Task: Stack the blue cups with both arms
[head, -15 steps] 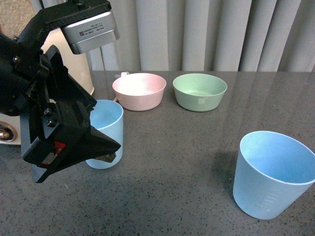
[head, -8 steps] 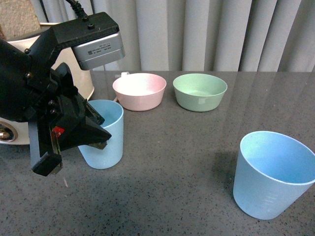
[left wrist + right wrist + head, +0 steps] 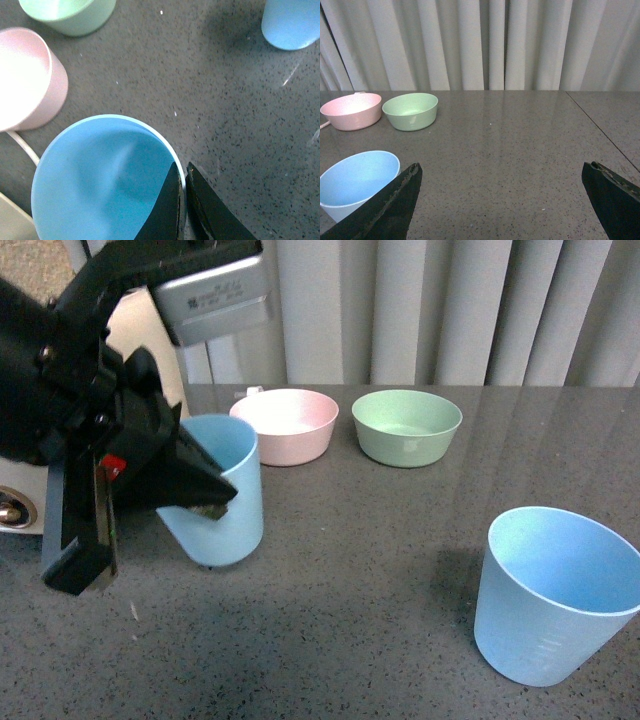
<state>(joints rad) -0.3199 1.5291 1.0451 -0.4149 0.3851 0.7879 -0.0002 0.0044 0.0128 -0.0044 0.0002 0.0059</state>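
My left gripper [image 3: 205, 505] is shut on the rim of a light blue cup [image 3: 225, 495] at the left of the table. The cup looks lifted and tilted a little. In the left wrist view one finger is inside the cup [image 3: 100, 185] and one outside, pinching the wall at my left gripper [image 3: 183, 172]. The second blue cup [image 3: 555, 595] stands upright at the front right; it also shows in the left wrist view [image 3: 290, 22] and the right wrist view [image 3: 355, 182]. My right gripper [image 3: 502, 192] is open and empty over bare table, beside that cup.
A pink bowl [image 3: 285, 425] and a green bowl [image 3: 406, 426] stand at the back of the grey table [image 3: 380, 570]. A cream appliance [image 3: 15, 505] sits at the far left behind my left arm. A white curtain hangs behind the table.
My left gripper has risen and shifted slightly right with the blue cup, which now sits higher and more tilted. The right cup and both bowls have not moved.
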